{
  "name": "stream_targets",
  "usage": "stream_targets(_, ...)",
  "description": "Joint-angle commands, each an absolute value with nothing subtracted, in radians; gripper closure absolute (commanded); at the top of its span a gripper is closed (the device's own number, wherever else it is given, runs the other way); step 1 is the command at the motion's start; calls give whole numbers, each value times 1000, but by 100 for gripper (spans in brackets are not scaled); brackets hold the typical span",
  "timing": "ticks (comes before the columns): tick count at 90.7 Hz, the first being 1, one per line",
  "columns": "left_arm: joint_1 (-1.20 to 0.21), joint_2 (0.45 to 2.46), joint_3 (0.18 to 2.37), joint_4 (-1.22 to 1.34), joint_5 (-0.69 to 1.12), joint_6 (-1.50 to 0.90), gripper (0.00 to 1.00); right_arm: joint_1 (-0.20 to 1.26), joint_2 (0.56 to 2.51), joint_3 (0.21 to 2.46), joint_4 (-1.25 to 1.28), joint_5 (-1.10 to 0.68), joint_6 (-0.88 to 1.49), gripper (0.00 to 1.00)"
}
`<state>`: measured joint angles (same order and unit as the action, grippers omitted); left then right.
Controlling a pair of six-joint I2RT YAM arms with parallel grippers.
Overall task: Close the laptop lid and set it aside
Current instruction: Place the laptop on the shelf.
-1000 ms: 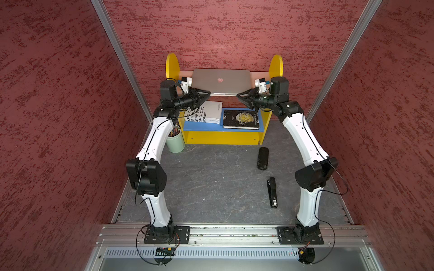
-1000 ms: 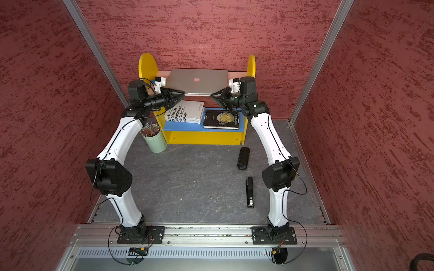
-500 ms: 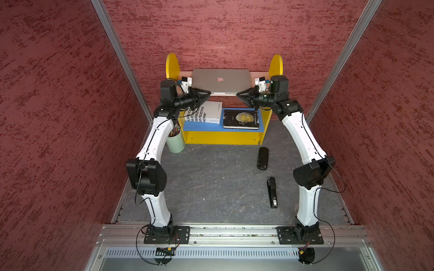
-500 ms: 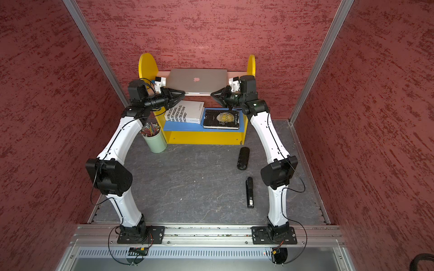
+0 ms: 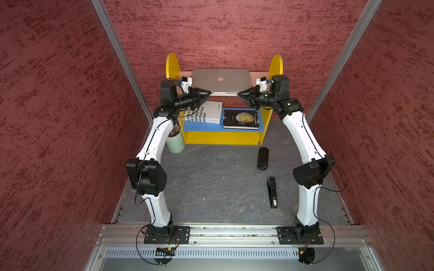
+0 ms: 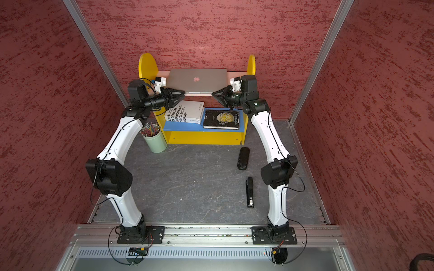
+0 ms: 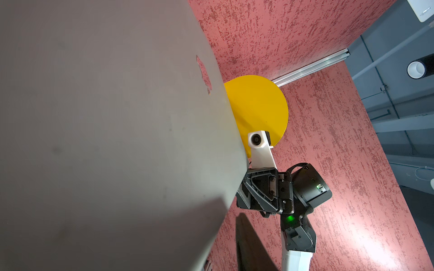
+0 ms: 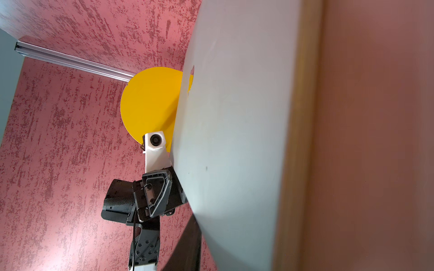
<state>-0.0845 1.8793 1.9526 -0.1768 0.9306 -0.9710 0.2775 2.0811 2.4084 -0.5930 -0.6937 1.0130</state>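
laptop (image 5: 220,81): closed, laid flat on bookshelf top shelf (image 5: 253,78) | left end effector (image 5: 207,93): opening at one front corner | right end effector (image 5: 240,94): opening at the other, weight is on the shelf | release judged next

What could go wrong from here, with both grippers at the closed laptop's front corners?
1. The thin silver-grey aluminium laptop lies closed with its front edge at the lip of the pink top shelf; a careless retreat of the left gripper or right gripper could drag it off onto the white paperback book and black-covered book below.
2. Each gripper sits at one corner only; uneven release might skew it.
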Motion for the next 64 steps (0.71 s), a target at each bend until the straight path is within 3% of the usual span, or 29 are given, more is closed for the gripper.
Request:
stream_targets(1, -83, 1850, 1964, -190, 924, -956, 64, 260, 2057, 2421, -592, -677, 1007, 69)
stream_targets(64, -56, 1555, 1635, -165, 886, -906, 43, 259, 1709, 1970, -483, -682, 946, 45)
